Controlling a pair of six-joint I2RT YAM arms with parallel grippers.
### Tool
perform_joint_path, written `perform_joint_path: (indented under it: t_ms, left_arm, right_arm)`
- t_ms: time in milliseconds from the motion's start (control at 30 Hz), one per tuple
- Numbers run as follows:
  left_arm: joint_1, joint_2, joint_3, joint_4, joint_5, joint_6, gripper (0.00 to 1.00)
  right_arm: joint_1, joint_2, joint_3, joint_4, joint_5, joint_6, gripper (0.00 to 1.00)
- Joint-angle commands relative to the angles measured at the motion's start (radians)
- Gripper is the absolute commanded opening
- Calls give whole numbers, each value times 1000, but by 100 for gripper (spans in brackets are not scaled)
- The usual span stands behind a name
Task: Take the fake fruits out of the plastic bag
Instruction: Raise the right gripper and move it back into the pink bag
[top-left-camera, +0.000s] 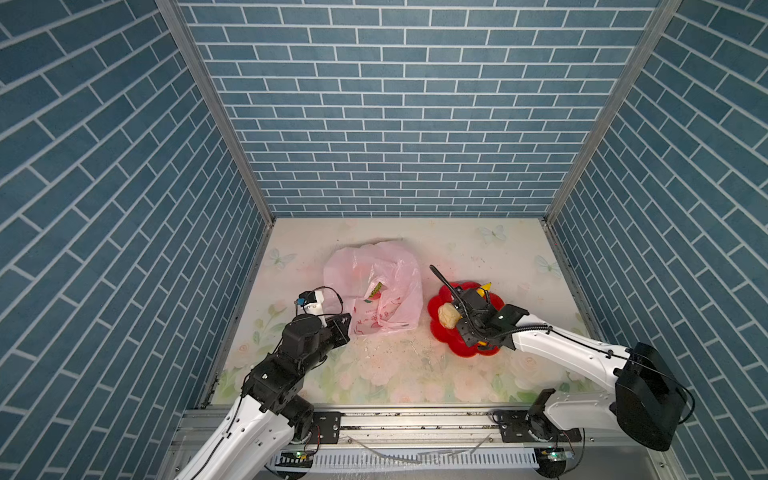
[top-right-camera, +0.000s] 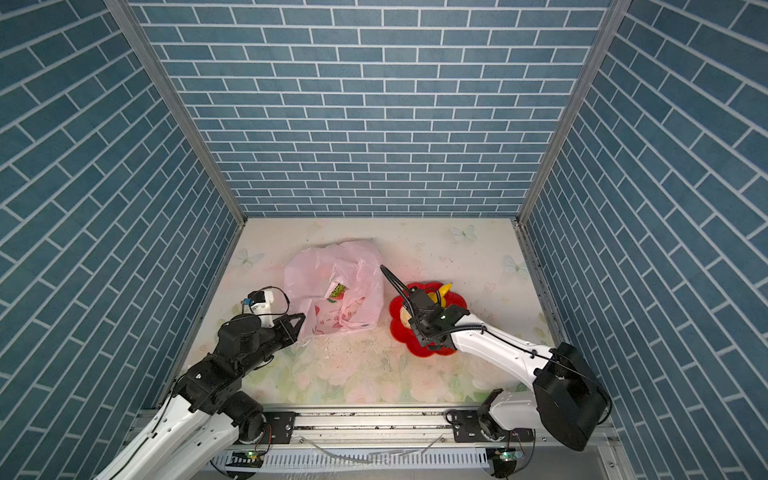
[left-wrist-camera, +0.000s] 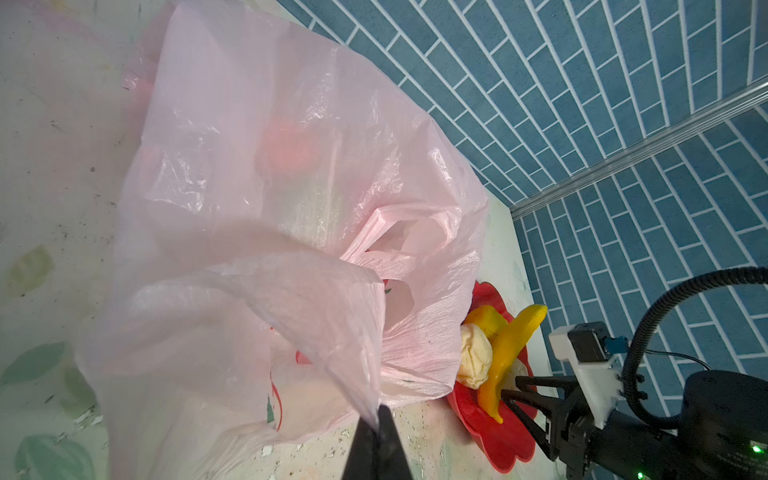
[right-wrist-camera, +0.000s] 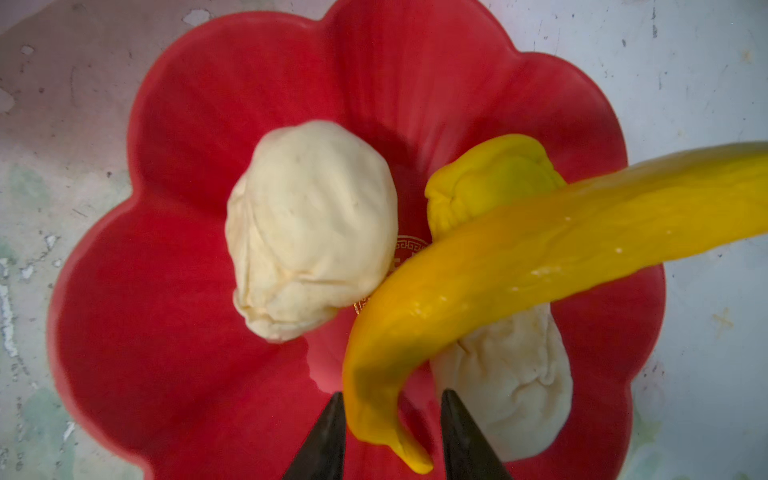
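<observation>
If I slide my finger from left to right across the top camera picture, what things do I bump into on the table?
Pink plastic bag → cream fruit → yellow banana.

The table (top-left-camera: 415, 376) has a pale top printed with flowers, leaves and butterflies; a red flower-shaped dish (top-left-camera: 459, 351) sits on it; a crumpled pink plastic bag (top-left-camera: 374, 274) lies just beside the dish, on its left; small white flecks (top-left-camera: 409, 347) lie scattered on the top near the dish.
</observation>
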Motion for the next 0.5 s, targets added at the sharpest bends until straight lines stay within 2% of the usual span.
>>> perform_joint_path:
  t_ms: [0,133,300,467]
  left_arm:
    - [-1,-2,32,-11,-3,18,0]
    - [0,-5,44,-25,-5,28,0]
    - [0,-11,68,-57,-8,43,0]
    - [0,-28,72,-66,-20,42,0]
  right_arm:
    - [-2,-26,44,-45,-1,1,41]
    - [1,-54,103,-86,0,10,42]
    - [12,-61,225,-87,-55,25,41]
    - [90,44,348,54,-50,63,39]
